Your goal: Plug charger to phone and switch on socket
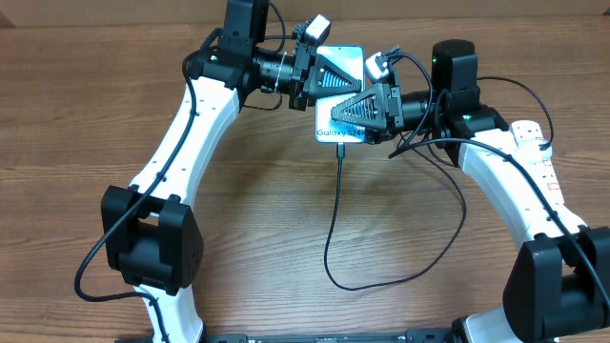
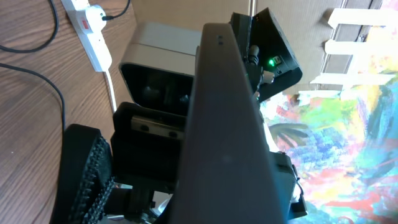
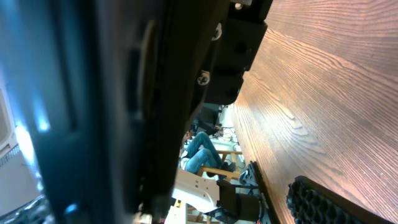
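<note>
Phone [image 1: 329, 131] is held far of centre, well above the wooden surface [image 1: 238, 238]. Its long axis runs far to near with a slight tilt. The light blue screen faces up and the "Galaxy S24" text is at the near end.

The black charger [image 1: 335, 205] meets that near short edge with its tip; I cannot tell whether it is seated. From there the cable runs toward the near side, curves right in a wide loop, and climbs toward the right arm. The white socket [image 1: 538, 152] lies at the far right, partly under that arm.

The left gripper [image 1: 355, 80] reaches in from the left over the phone's far half. The right gripper [image 1: 338, 111] reaches in from the right over its near half. In each wrist view a dark slab fills the frame beside one ribbed finger [image 2: 81, 174]. I cannot tell whether the left pair of jaws is open or clamped; the right pair is open.
</note>
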